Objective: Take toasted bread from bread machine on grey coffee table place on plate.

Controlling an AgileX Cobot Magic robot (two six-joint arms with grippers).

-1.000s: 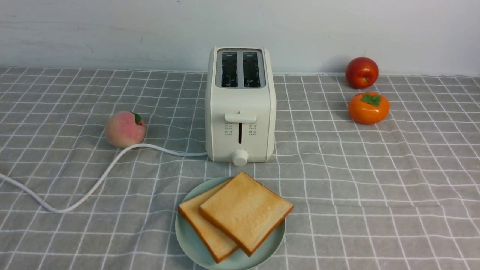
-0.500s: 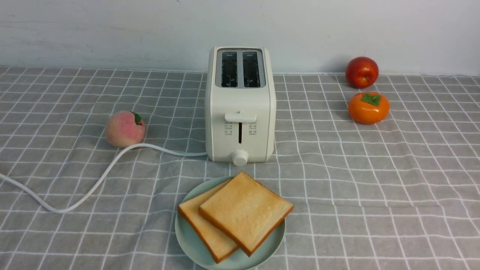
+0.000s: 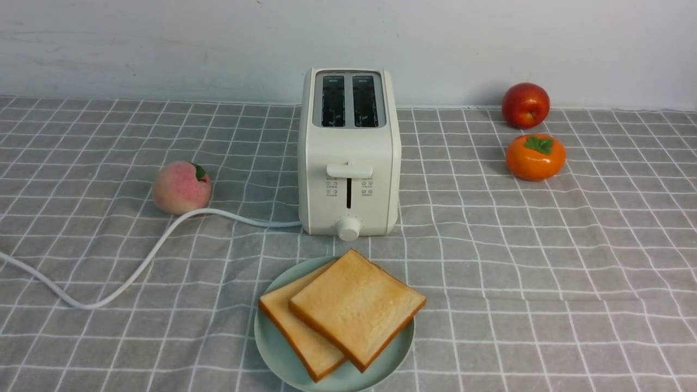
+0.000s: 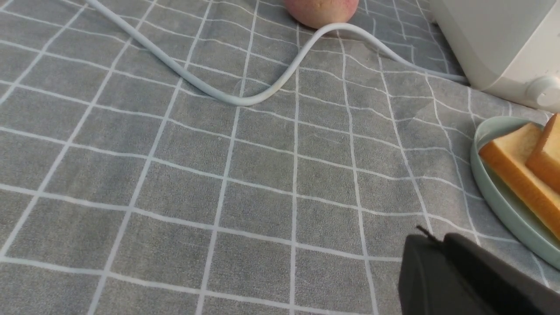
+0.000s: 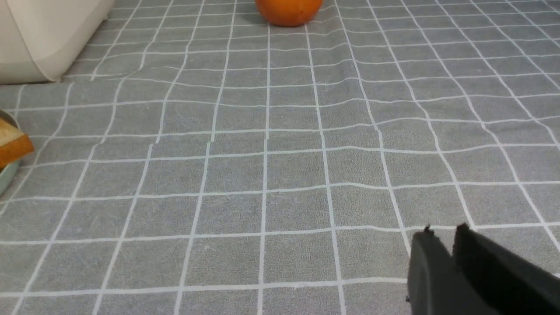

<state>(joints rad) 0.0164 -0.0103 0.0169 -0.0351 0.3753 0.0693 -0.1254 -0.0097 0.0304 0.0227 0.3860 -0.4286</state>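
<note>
Toast lying on the plate, bread machine slots standing empty.

Two slices of toasted bread (image 3: 356, 306) are resting overlapped on the plate (image 3: 272, 348), just in front of the bread machine (image 3: 348, 155) on the grey coffee table (image 3: 544, 261); the upper slice is covering part of the lower. The left gripper (image 4: 431, 251) is hanging above bare cloth near the plate with its claw pressed almost together, pinching nothing; the right gripper (image 5: 442, 240) is showing a narrow gap between its tips, likewise holding nothing. Judging by appearance, each slice is handling as light, stiff and crumbly, so a gentle pinch across the darker crust edge is looking safer than pressure on the pale face. The task is appearing complete.
</note>
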